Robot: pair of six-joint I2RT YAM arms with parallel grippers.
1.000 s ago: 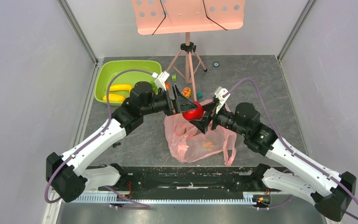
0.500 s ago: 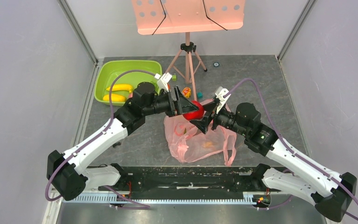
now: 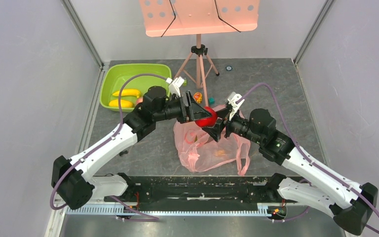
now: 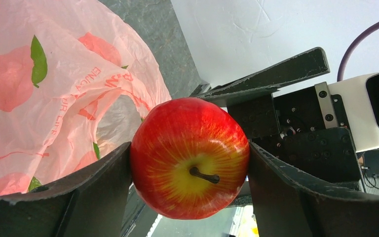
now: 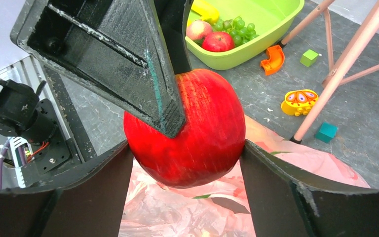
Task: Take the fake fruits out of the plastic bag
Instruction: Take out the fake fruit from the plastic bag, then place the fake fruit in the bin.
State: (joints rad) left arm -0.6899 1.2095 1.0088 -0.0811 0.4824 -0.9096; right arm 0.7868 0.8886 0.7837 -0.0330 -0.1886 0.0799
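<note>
Nearest, just past the arm bases, flat and crinkled on the grey tabletop (image 3: 148, 143): the plastic bag (image 3: 212, 153), translucent pink with peach and green leaf prints. 1 loop handle trailing toward the near edge on its right side. Something small and yellowish showing through the film, kind impossible to tell.

Over the bag's far end, held up between the 2 arms: 1 red apple (image 3: 207, 118), glossy, stem pointing at the left wrist camera. Clamped from 2 directions at once. Left gripper (image 3: 197, 111) reaching in from the left, both fingers (image 4: 103, 182) pressed against the apple's flanks. Right gripper (image 3: 218, 126) reaching in from the right, likewise closed on that same fruit, a pad touching each side in the right wrist view, with 1 left finger lying across the top of the apple there.

Just beyond, scattered around the feet of a pink tripod stand (image 3: 199, 64): teal cube (image 5: 325, 132), yellow patterned toy (image 5: 299, 102), green cube (image 5: 309, 58), orange curved piece (image 5: 272, 59).

Farthest, toward the back left corner: lime-green basin (image 3: 109, 81). Inside it, well apart from the bag: 2 bananas (image 3: 126, 93), a second apple (image 5: 218, 42), a peach (image 5: 199, 29) touching that apple, and green grapes (image 5: 232, 27) just behind.
</note>
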